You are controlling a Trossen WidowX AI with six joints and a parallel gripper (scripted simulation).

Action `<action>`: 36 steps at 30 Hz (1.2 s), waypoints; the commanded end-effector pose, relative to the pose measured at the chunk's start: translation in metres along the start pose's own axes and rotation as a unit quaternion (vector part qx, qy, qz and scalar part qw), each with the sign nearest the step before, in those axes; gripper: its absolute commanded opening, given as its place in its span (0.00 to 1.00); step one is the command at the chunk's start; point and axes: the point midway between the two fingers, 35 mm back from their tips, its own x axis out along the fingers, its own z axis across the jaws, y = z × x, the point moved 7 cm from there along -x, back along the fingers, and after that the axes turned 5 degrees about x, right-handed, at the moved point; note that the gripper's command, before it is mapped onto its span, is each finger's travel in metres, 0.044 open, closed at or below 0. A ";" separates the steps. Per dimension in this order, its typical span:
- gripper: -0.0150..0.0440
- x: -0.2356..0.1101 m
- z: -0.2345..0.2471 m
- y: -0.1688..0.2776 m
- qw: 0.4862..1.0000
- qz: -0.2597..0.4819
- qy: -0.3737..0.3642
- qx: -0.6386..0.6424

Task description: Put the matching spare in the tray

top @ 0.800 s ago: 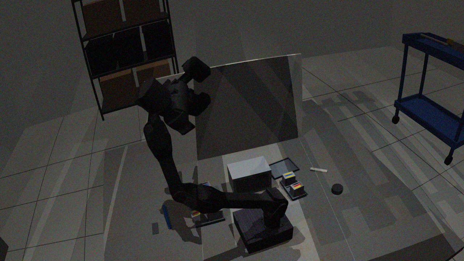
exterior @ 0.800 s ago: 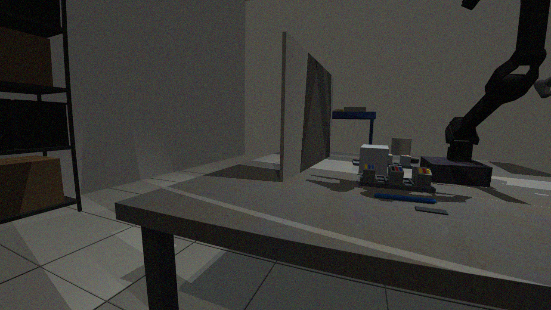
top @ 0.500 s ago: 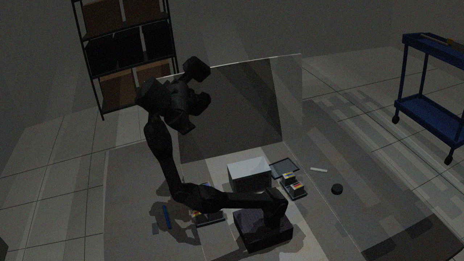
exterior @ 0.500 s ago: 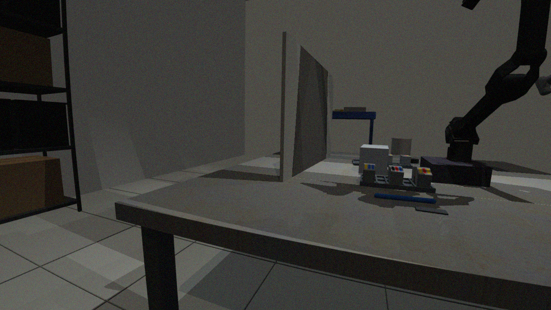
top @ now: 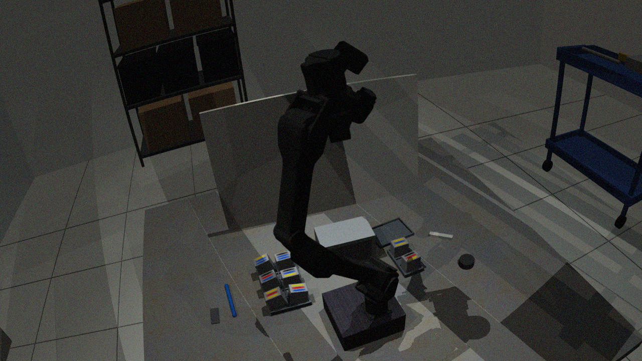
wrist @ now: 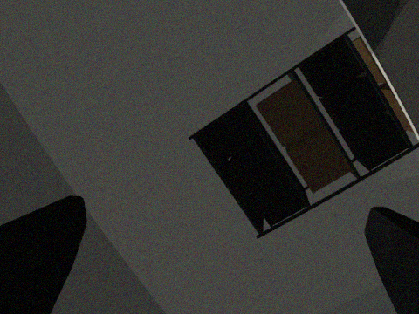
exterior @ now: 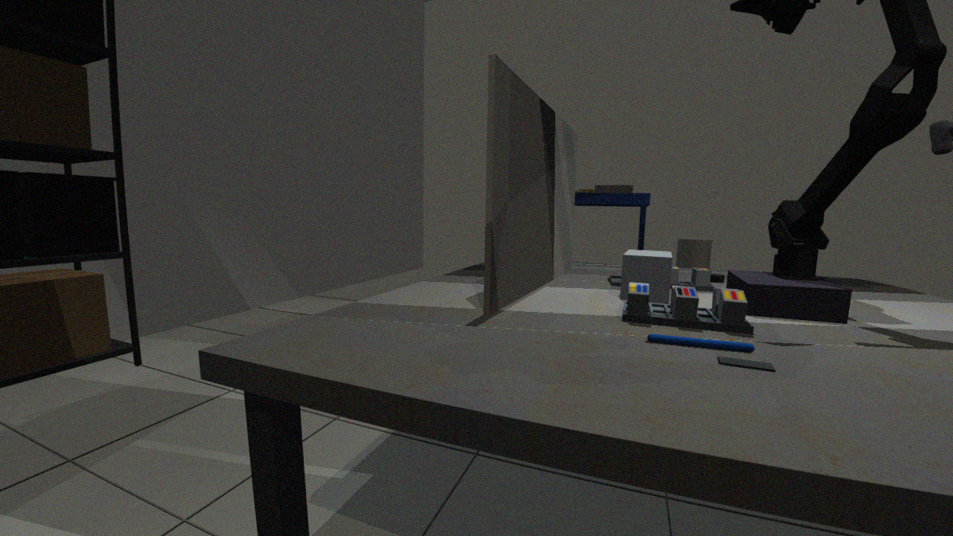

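End effector point(wrist: 223, 209) is wide open and holding nothing, parked high above the counter point(top: 179, 269), and the wrist view shows only wall and the shelving point(top: 175, 76). My read: I'm in the code-reading step and nothing has been picked. Upright panel point(top: 251, 157) stands close behind the mounted unit point(top: 344, 233), a grey box whose back faces that panel, so no view shows the code. Next move, I think: swing the wrist down to see that rear face, directly or off the panel if it reflects (can't tell). The gap looks tight, and that panel is the main obstacle. Six colour-striped spares sit in the rack point(top: 280, 283) left of the base, and two more are in a small holder point(top: 406, 255) on the right. Tray point(top: 393, 231) lies just beside the unit, nothing in it. Clutter to avoid: blue rod point(top: 230, 300), dark puck point(top: 466, 260), white stick point(top: 440, 234).
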 end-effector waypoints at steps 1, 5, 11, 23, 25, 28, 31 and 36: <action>1.00 0.031 0.024 -0.036 0.997 -0.030 0.044 -0.060; 1.00 0.071 0.036 -0.073 0.984 -0.052 0.108 -0.132; 1.00 0.129 0.030 -0.114 0.946 -0.063 0.209 -0.238; 1.00 0.236 -0.045 -0.177 0.767 0.011 0.437 -0.470; 1.00 0.250 -0.063 -0.185 0.721 0.036 0.472 -0.506; 1.00 0.269 -0.094 -0.196 0.644 0.080 0.520 -0.556; 1.00 0.284 -0.126 -0.205 0.557 0.131 0.561 -0.598; 1.00 0.301 -0.186 -0.217 0.396 0.226 0.615 -0.643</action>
